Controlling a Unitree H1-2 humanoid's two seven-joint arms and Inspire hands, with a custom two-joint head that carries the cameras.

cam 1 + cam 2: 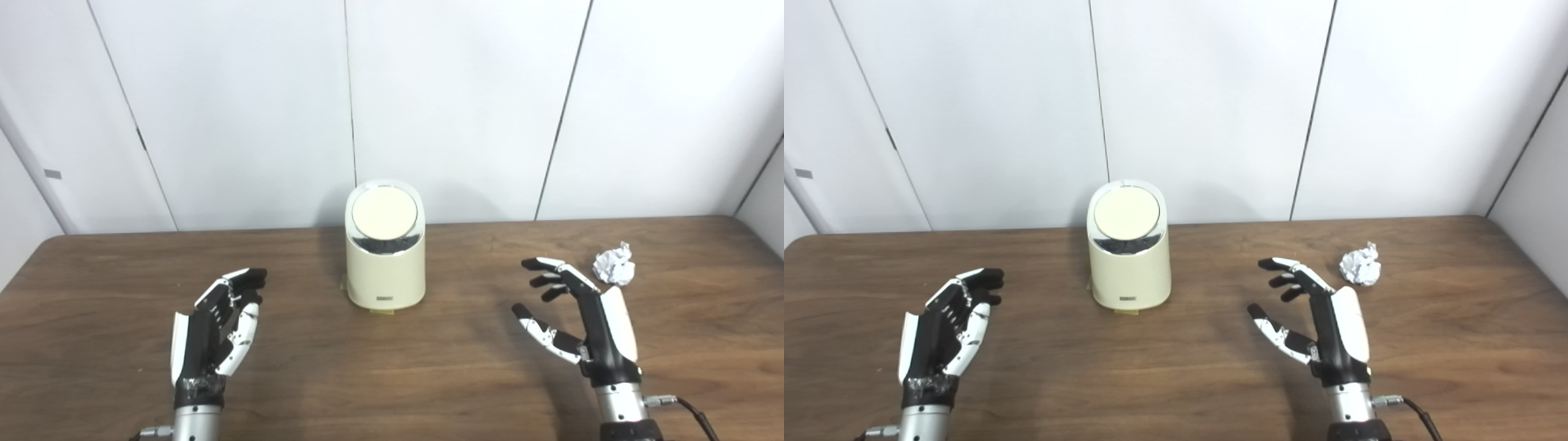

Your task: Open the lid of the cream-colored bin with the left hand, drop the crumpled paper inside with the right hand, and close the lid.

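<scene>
The cream-colored bin [385,266] stands upright at the middle of the table, toward the back, and its round tilted lid [384,212] is down. A ball of crumpled white paper [614,264] lies on the table at the right. My left hand [217,327] hovers low at the front left, well apart from the bin, open and holding nothing. My right hand [585,321] is at the front right, open with fingers spread, just near of and to the left of the paper without touching it.
The brown wooden table [392,380] runs to a white panelled wall [429,92] right behind the bin. A cable [692,413] trails from my right wrist at the lower right edge.
</scene>
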